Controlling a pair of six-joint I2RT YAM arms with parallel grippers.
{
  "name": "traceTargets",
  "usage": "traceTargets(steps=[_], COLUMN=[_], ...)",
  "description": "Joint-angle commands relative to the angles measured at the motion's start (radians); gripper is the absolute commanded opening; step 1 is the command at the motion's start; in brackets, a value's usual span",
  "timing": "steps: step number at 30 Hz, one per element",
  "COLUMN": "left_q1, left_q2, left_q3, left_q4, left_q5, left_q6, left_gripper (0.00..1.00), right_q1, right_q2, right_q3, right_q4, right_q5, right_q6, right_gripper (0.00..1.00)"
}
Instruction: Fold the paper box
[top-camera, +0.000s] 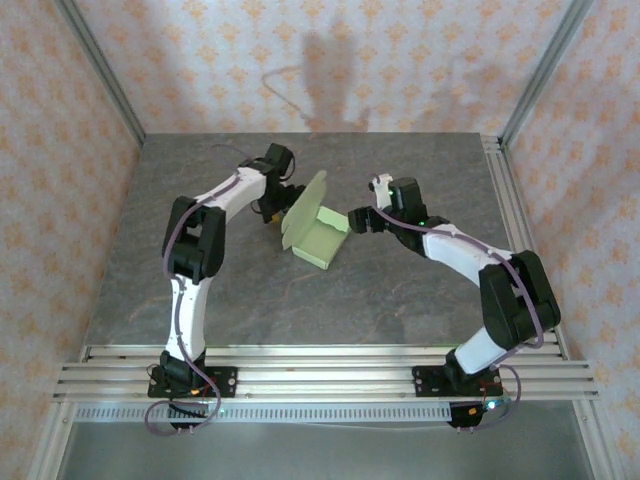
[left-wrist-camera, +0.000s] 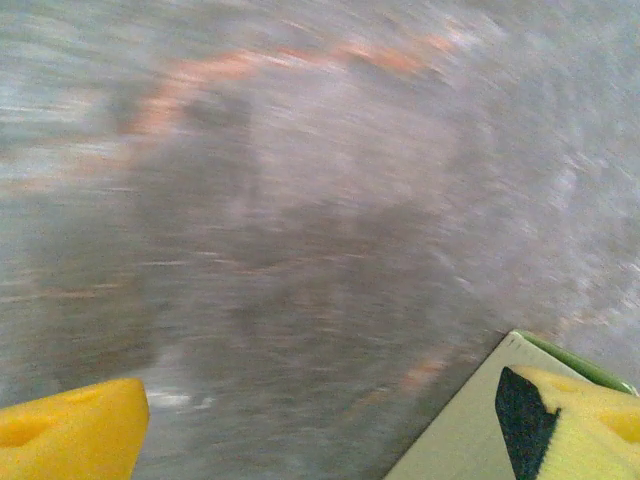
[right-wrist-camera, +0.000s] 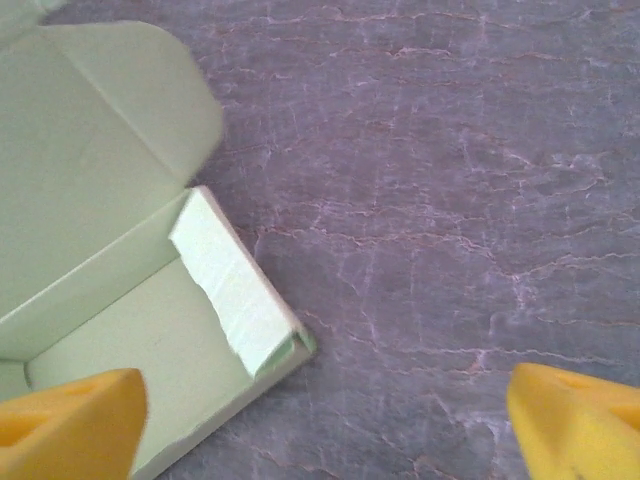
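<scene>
Here I am with both arms reaching in at mid-tabletop, and the paper box (top-camera: 318, 238) sits right between them, pale green and open, its shallow tray flat on the grey marbled tabletop (top-camera: 300, 310). The lid (top-camera: 308, 203) stands up, tilted, along the tray's left side, and my left pincer (top-camera: 275, 210) is just behind that raised panel. My right pincer (top-camera: 356, 220) is at the tray's right end, close to the corner. Over to the left wrist camera: most of the picture is smeared, so the surface below is a grey blur, but my left pincer (left-wrist-camera: 320, 435) is spread wide, one yellow fingertip (left-wrist-camera: 70, 432) low at the left and the other low at the right, with a slab of green card (left-wrist-camera: 455, 445) lying right against the right-hand one. I can't tell whether card and finger touch, and nothing is clamped. Right wrist camera now, sharp and clear: my right pincer (right-wrist-camera: 325, 425) is wide too, with bare tabletop (right-wrist-camera: 450, 200) between the yellow tips. The open box (right-wrist-camera: 90, 180) fills the left side, a rounded tuck flap (right-wrist-camera: 150, 90) up top, and a small pale side flap (right-wrist-camera: 235, 290) folded in at the tray's near end. The left fingertip (right-wrist-camera: 70, 425) hovers over the tray's edge, gripping nothing.
</scene>
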Motion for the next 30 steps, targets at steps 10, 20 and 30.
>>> traceTargets(steps=[10, 20, 30], left_q1=[0.09, 0.145, 0.147], left_q2=[-0.241, -0.49, -0.461], left_q3=[-0.232, -0.537, -0.529], left_q4=[0.112, 0.156, 0.145], left_q5=[-0.056, -0.143, -0.143], left_q6=[-0.039, -0.02, -0.003], left_gripper=[1.0, 1.0, 1.0], right_q1=[-0.03, 0.023, 0.066], right_q2=[0.123, 0.276, 0.331], right_q3=[0.166, 0.297, 0.272], right_q4=[-0.216, -0.317, -0.29], right_q5=[-0.17, -0.088, -0.025], right_q6=[-0.243, -0.079, -0.017], right_gripper=[0.61, 0.36, 0.19])
